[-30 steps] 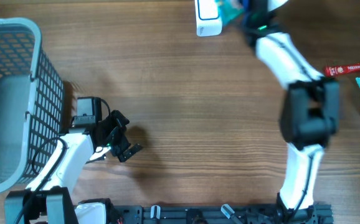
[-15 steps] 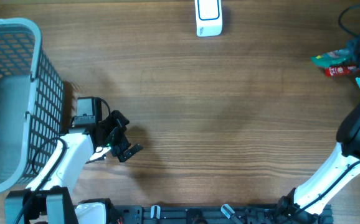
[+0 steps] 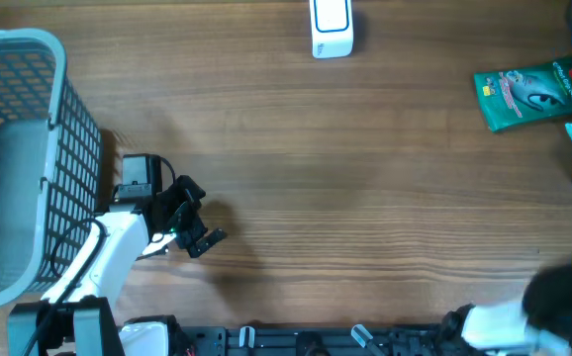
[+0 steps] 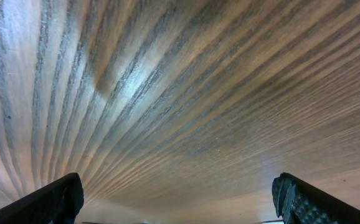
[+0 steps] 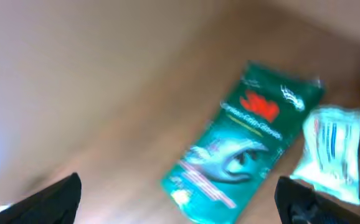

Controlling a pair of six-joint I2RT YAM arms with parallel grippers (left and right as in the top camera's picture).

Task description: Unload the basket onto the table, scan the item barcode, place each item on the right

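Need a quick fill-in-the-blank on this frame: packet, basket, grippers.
1. The green packet lies near the ____ edge of the table.
2. The basket stands at its ____ edge.
3. The left gripper and right gripper are both ____.
Missing words: right; left; open.

Overhead: bright, even light; soft shadows beside the basket point(image 3: 29, 148) and left arm point(image 3: 118, 245); sharp, except the blurred right arm point(image 3: 563, 302).
Left wrist: white glare on the table point(image 4: 136, 81); grain stretched toward the edges.
Right wrist: heavy motion blur; green packet point(image 5: 242, 149) smeared.
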